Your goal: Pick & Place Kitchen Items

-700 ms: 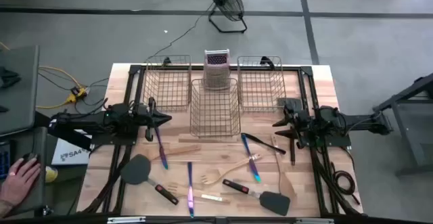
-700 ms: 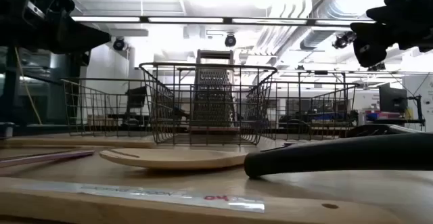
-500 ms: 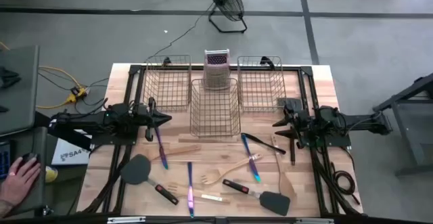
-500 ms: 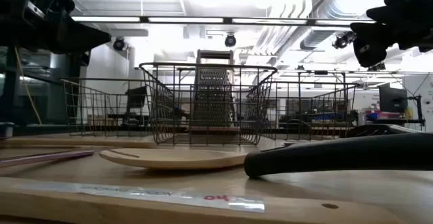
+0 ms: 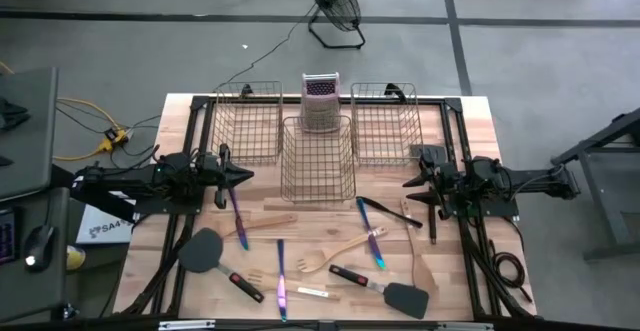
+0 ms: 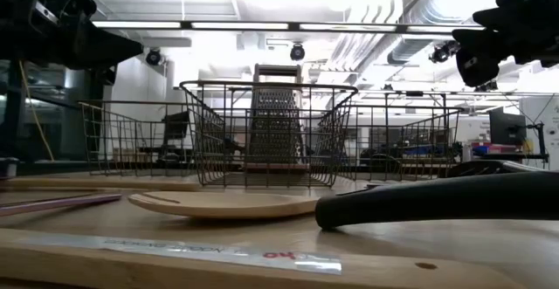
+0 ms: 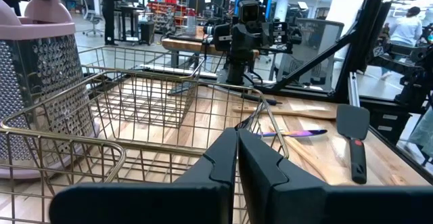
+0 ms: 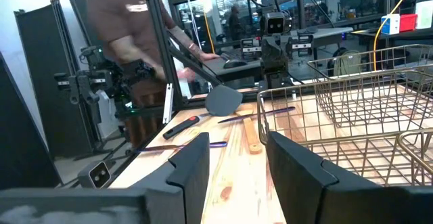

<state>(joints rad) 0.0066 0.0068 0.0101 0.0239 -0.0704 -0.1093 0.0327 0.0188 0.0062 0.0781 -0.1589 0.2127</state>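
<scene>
Left arm: lay low along the table's left side, reaching inward.
Left gripper point(image 5: 243, 176): fingers point(image 7: 220, 163) pressed together, nothing held.
Right arm: mirrored on the right side, reaching inward.
Right gripper point(image 5: 408, 183): fingers point(image 8: 191, 163) parted, empty.

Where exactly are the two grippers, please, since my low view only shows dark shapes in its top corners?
Observer: The left gripper hangs beside the left basket, shut, with nothing in it.
Operator: Thank you, and the right one?
Observer: The right gripper is open and empty, next to the right basket.
Operator: Is anything in the baskets?
Observer: No. Those two and the middle basket look empty. The utensils lie on the table, for example a black spatula at the front left.
</scene>
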